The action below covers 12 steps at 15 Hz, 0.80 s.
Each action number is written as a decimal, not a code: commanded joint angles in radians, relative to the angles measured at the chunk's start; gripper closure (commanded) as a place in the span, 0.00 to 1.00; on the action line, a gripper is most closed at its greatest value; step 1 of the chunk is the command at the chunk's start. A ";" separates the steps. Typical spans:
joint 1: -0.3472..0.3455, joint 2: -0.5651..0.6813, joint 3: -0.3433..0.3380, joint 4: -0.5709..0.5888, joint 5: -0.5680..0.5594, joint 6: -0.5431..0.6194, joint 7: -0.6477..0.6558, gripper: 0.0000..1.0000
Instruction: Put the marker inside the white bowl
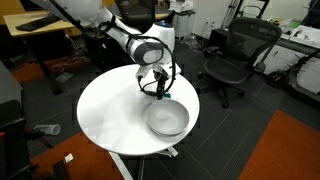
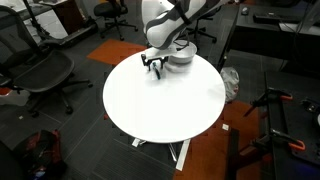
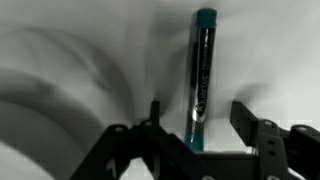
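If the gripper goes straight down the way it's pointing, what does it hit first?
Probably the marker: in the wrist view it lies on the white table, right in line with the open gripper, between its jaws. The gap above it is hard to judge.

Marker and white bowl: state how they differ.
The marker is a thin stick; the white bowl is round and wide. The marker is dark with a teal end; the bowl is plain white. The marker lies between the fingers of the open gripper; the bowl stands beside. Both rest on the table.
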 commanded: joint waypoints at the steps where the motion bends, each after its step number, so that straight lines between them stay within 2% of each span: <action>1: -0.004 0.030 -0.004 0.057 0.020 -0.036 -0.025 0.58; 6: -0.006 0.029 -0.007 0.065 0.019 -0.047 -0.024 0.95; 7: -0.006 0.029 -0.007 0.065 0.019 -0.048 -0.024 0.99; 9: -0.006 0.004 -0.004 0.040 0.021 -0.052 -0.027 0.95; 12: -0.004 -0.059 -0.003 -0.026 0.024 -0.034 -0.034 0.95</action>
